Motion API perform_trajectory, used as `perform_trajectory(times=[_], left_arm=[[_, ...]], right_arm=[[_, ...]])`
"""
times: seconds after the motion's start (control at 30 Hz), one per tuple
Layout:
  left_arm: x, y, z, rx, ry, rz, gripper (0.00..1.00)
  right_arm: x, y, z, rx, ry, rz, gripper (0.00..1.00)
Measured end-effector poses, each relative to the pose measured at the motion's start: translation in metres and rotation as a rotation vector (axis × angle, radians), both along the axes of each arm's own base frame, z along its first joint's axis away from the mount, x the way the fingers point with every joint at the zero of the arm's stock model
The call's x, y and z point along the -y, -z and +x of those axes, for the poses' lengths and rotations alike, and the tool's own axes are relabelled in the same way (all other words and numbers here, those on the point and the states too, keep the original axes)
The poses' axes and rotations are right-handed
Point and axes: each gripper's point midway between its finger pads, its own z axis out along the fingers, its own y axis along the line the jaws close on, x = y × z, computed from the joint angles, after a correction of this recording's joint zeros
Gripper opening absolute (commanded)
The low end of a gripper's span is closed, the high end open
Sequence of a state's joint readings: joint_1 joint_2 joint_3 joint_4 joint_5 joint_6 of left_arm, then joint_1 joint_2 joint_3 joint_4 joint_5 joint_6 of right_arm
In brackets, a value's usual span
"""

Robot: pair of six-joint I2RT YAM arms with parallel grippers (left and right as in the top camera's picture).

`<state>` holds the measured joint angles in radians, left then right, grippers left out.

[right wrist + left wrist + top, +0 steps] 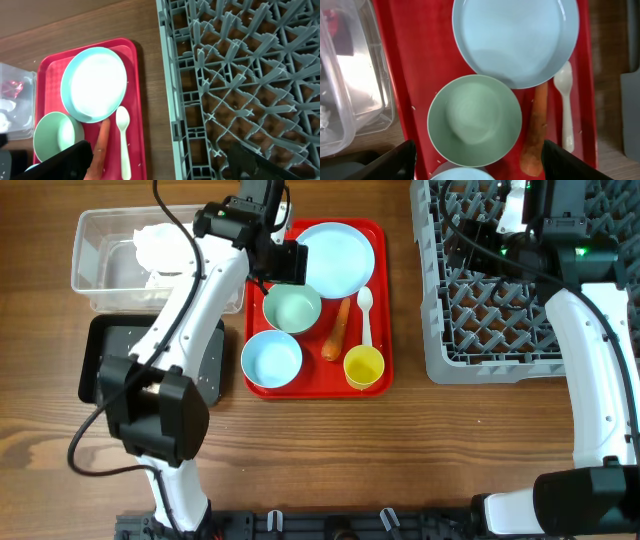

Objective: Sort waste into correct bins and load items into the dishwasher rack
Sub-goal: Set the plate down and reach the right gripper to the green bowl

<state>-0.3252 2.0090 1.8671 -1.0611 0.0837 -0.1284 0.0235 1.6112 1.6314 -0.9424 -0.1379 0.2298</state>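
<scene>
Both grippers spread wide, holding nothing
The left gripper (477, 160) hovers over the pale green bowl (474, 120) on the flat red serving tray (320, 380), where the round light-blue plate (335, 260), light-blue bowl (271, 358), small yellow cup (364, 366), white plastic spoon (365, 315) and orange carrot (338, 330) also lie; the right gripper (165, 162) hangs at the edge of the grey plastic pegged rack (240, 75); the crumpled white napkin (160, 245) sits in the clear plastic tub (100, 250)
</scene>
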Motion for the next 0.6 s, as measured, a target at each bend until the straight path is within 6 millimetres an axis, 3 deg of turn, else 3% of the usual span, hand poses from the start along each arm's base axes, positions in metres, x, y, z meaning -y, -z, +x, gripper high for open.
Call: perform_trajectory(times=[0.13, 0.27, 0.33, 0.4, 0.47, 0.53, 0.6], left_arm=[[-0.009, 0.062, -0.001, -0.113, -0.014, 0.087, 0.75], [-0.012, 0.069, -0.002, -0.127, -0.017, 0.104, 0.77], [-0.011, 0.069, -0.002, -0.127, -0.016, 0.102, 0.77], [-0.01, 0.069, -0.002, -0.132, -0.036, 0.092, 0.75], [-0.008, 0.068, -0.004, -0.151, -0.068, 0.051, 0.75], [-0.011, 0.059, -0.003, -0.142, -0.086, 0.028, 0.81], [-0.019, 0.02, 0.002, -0.057, -0.111, -0.009, 0.85]], right_arm=[[-0.002, 0.0, 0.0, -0.001, -0.007, 0.009, 0.89], [-0.003, 0.001, 0.002, 0.001, -0.008, 0.01, 0.9], [-0.013, 0.0, 0.005, 0.013, -0.036, 0.026, 0.9], [-0.03, -0.002, 0.012, 0.039, -0.082, 0.055, 0.88], [-0.066, 0.006, 0.026, 0.062, -0.168, 0.101, 0.88], [-0.098, 0.018, 0.035, 0.063, -0.23, 0.126, 0.87], [-0.139, 0.042, 0.037, 0.028, -0.3, 0.148, 0.85]])
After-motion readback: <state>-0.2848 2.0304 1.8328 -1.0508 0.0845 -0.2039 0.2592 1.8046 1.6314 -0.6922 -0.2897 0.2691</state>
